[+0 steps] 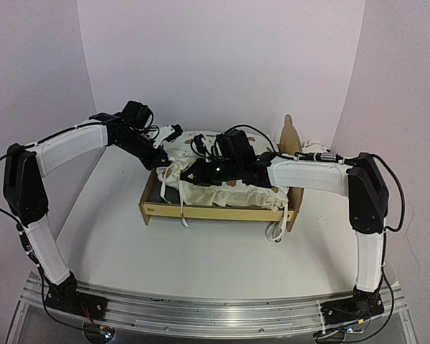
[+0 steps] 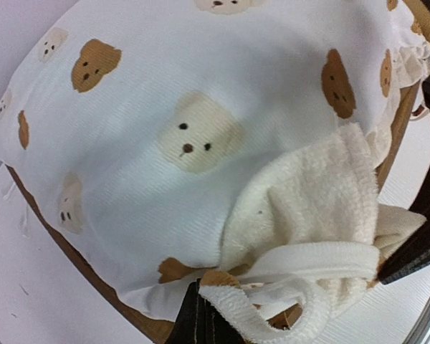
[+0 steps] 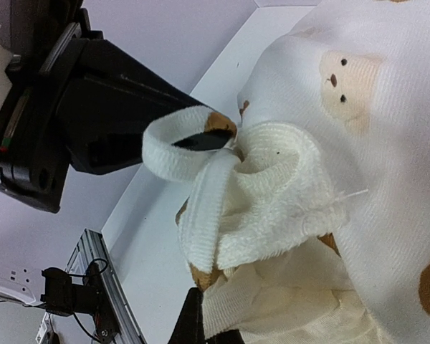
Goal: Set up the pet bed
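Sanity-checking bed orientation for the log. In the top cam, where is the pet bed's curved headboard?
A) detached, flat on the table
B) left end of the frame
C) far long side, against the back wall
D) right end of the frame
D: the curved headboard stands upright at the right end of the pet bed, with the bear-print cushion lying in the frame to its left.

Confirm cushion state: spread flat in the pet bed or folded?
Partly folded. The cushion sits in the pet bed, but one corner is turned back, fleecy underside showing in both wrist views.
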Available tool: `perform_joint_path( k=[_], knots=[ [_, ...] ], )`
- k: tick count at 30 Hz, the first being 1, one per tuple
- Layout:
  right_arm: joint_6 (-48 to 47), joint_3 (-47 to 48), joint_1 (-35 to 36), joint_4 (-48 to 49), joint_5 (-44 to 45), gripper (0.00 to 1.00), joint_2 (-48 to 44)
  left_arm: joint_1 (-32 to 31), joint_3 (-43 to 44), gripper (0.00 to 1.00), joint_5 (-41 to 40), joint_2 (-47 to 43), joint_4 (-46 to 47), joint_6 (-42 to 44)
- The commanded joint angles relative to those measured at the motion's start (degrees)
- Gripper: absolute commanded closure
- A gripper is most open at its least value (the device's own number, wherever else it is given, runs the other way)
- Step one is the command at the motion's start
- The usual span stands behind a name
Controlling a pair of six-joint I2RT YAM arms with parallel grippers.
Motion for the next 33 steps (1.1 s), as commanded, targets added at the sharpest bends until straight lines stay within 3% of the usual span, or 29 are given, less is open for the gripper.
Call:
perform_joint_path(
  k=[1, 15, 23, 25, 29, 33],
  knots=[
    [-0.9, 0.6, -0.1, 0.7, 0.4, 1.00, -2.0, -0.2, 2.0, 1.00, -4.5, 1.1, 4.7, 0.5],
    [-0.8, 0.6, -0.1, 0.8, 0.4, 1.00, -2.0, -0.8, -0.2, 1.00, -1.3, 5.1, 6.4, -1.8],
    [-1.3, -0.7, -0.1, 0.9, 1.1, 1.00, -3.2, -1.0, -4.5, 0.98, 3.1, 0.3, 4.4, -0.1],
    [-1.0, -0.3, -0.1, 0.9, 0.4, 1.00, -2.6, -0.8, -4.1, 0.90, 3.3, -0.5, 3.2, 0.7],
    [-0.2, 0.4, -0.1, 0.9, -0.5, 1.00, -1.0, -0.1, -2.3, 0.62, 5.4, -1.6, 0.1, 2.7],
    [-0.4, 1.2, -0.1, 0.8, 0.2, 1.00, 0.6, 2.1, 0.2, 0.45, 9.2, -2.9, -4.6, 5.8]
  ],
)
